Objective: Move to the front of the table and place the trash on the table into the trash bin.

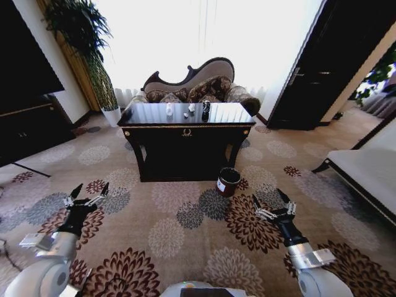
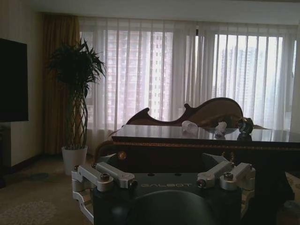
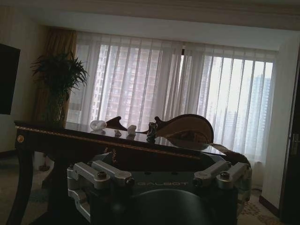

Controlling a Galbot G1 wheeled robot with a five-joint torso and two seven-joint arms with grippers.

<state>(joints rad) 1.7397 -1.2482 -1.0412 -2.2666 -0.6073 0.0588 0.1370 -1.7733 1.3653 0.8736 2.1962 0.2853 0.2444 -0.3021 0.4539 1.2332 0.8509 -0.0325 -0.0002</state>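
We stand back from the black bench [image 1: 185, 131], out on the flowered carpet [image 1: 167, 238]. The bench has gold trim and a gold ornament in the middle of its front.

Our left end effector [image 1: 86, 193] is held low over the carpet, on our left side. Its two fingers are spread wide and it has nothing in it. Our right end effector [image 1: 271, 204] is held low on our right side. Its fingers are spread wide too, and it holds nothing.

The trash sits on top of the bench, around the middle. There is a clear bottle [image 1: 169, 109] lying toward the left. Next to it is a small white paper ball [image 1: 191, 107]. Just to the right of that is a dark shiny can [image 1: 205, 109]. A tiny white bit [image 1: 185, 115] lies between the bottle and the can.

In the left wrist view we see the bottle [image 2: 189, 126], the paper ball [image 2: 220, 127] and the can [image 2: 245, 125] in a row on the bench top.

The trash bin [image 1: 228, 181] stands on the carpet by the right front leg of the bench. It is round and dark red with a black rim. It is well apart from both end effectors.

A sofa [image 1: 198, 86] sits behind the bench, and a tall plant [image 1: 93, 55] stands to the left.
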